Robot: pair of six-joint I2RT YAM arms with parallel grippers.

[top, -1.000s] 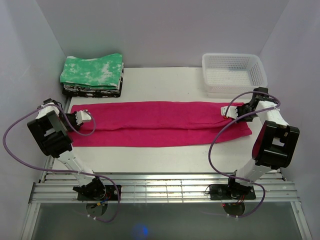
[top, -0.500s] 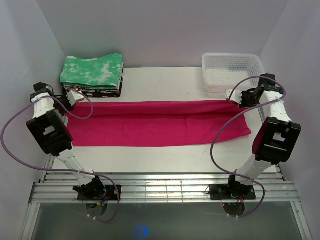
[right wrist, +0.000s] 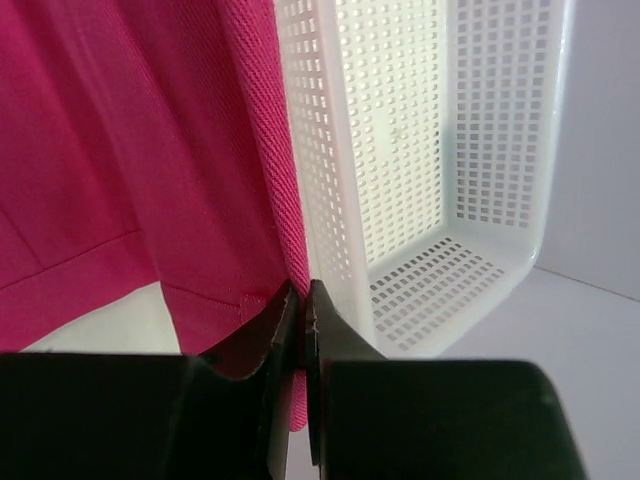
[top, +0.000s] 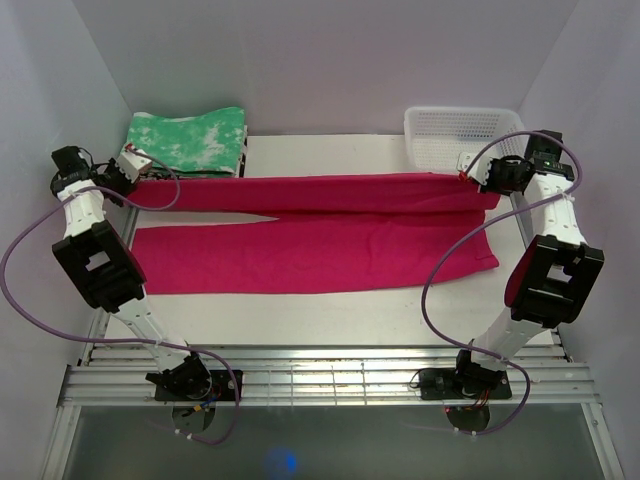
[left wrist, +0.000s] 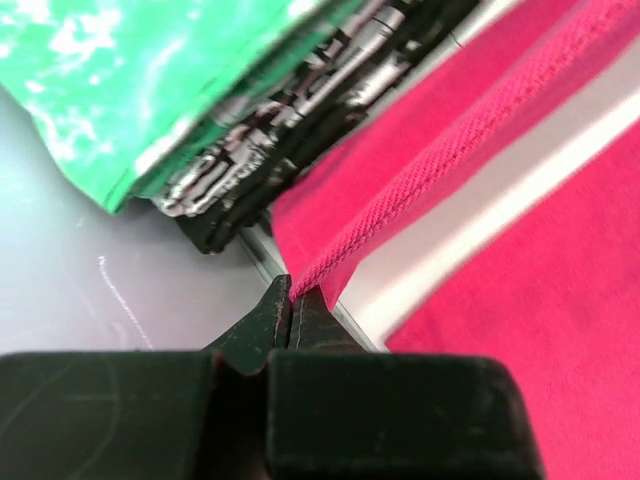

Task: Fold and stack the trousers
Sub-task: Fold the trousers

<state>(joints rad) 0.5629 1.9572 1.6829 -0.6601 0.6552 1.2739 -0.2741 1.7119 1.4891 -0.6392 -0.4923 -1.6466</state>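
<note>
We see a white table (top: 330, 155) that stands in a booth with plain pale walls, and a metal grid (top: 330, 375) runs along its near edge, at 6 o'clock in the top view. A white basket (top: 465, 135) with many small holes stands at 1 o'clock. At 11 o'clock there is a green cloth (top: 185, 140), folded, and it lies on a black-and-white cloth (left wrist: 300, 110). The trousers (top: 320, 255) are spread across the middle of the table from 9 o'clock to 3 o'clock. The nearer leg lies flat on the surface, and the farther leg is stretched as a long band between the two grippers. The left gripper (left wrist: 290, 300) is at 10 o'clock, just beside the cloth pile; its jaws are pressed together on the corner of the hem, with only the fabric between them. The right gripper (right wrist: 300, 295) is at 2 o'clock, close to the basket wall; its jaws are also closed tightly on the edge of the trousers, and the fabric hangs down from them toward the table.
</note>
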